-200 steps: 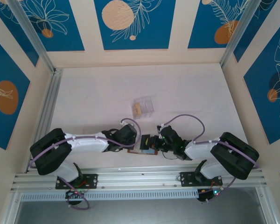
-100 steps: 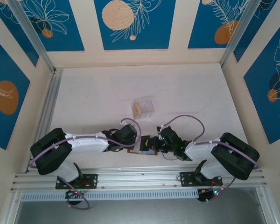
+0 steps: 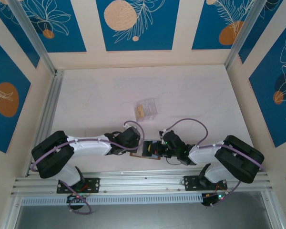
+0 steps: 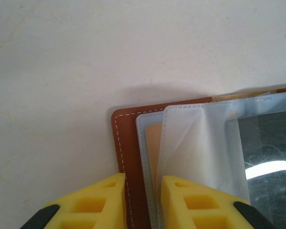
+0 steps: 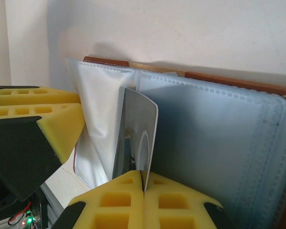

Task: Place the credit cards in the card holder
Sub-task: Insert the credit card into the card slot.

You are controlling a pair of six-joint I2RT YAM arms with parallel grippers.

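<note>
The card point(image 5: 140, 124), judged thin, stiff and slippery, is pinched by its edge in the right gripper point(image 5: 143, 180); the floppy wallet point(image 4: 126, 136) is pressed on by the part-open left gripper point(image 4: 143, 185).

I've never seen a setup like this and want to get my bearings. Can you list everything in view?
card holder: one, brown with blue-grey sleeves, lying open at the table's near edge between the arms.
dark card: one, dark grey, upright at a sleeve's mouth, pinched by the right gripper.
tan card: one, tan, inside a sleeve.
clear box: one, transparent with something tan inside, mid-table beyond the card holder.
table: one, white.
wall panels: several, blue with leaf drawings, around the table.
left gripper: one, yellow fingers, part open, pressing on the card holder near its edge.
right gripper: one, yellow fingers, shut on the dark card.
</note>
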